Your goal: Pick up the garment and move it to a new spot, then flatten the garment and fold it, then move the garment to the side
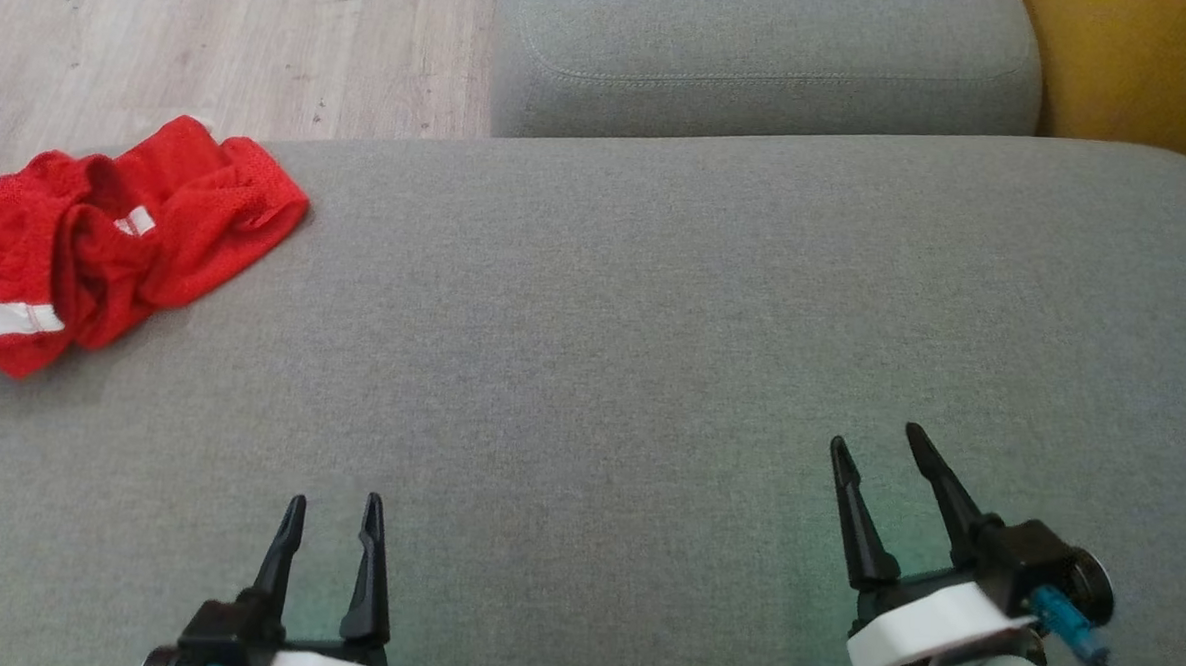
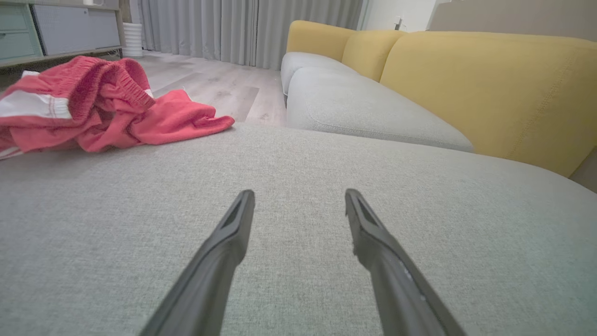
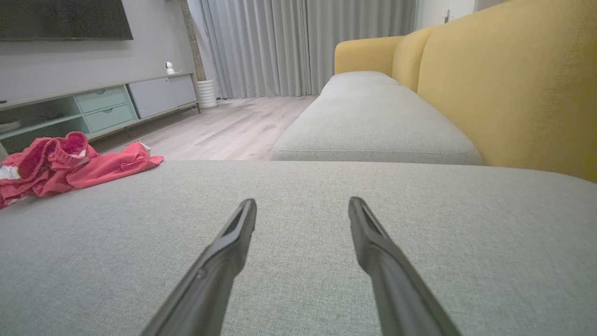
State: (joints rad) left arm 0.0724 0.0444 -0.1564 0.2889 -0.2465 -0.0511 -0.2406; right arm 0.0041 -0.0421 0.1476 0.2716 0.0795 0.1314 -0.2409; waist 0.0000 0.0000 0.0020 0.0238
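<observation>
The garment (image 1: 106,242) is a crumpled red piece with white stripes, lying at the far left edge of the grey seat cushion (image 1: 653,326). The left wrist view shows the garment (image 2: 93,102) at upper left, and the right wrist view has the garment (image 3: 65,165) at far left. My left gripper (image 1: 333,507) is open at the lower left, well short of the garment, with nothing between its fingers. My right gripper (image 1: 876,437) is open at the lower right, far from the garment. Both hover over bare cushion, as the left gripper (image 2: 299,195) and right gripper (image 3: 302,204) show.
A second grey cushion (image 1: 765,60) lies beyond the first, with a yellow backrest (image 1: 1145,67) at the right. Wooden floor (image 1: 216,36) lies past the cushion's far left edge. A low cabinet (image 3: 93,107) and curtains (image 3: 298,46) stand across the room.
</observation>
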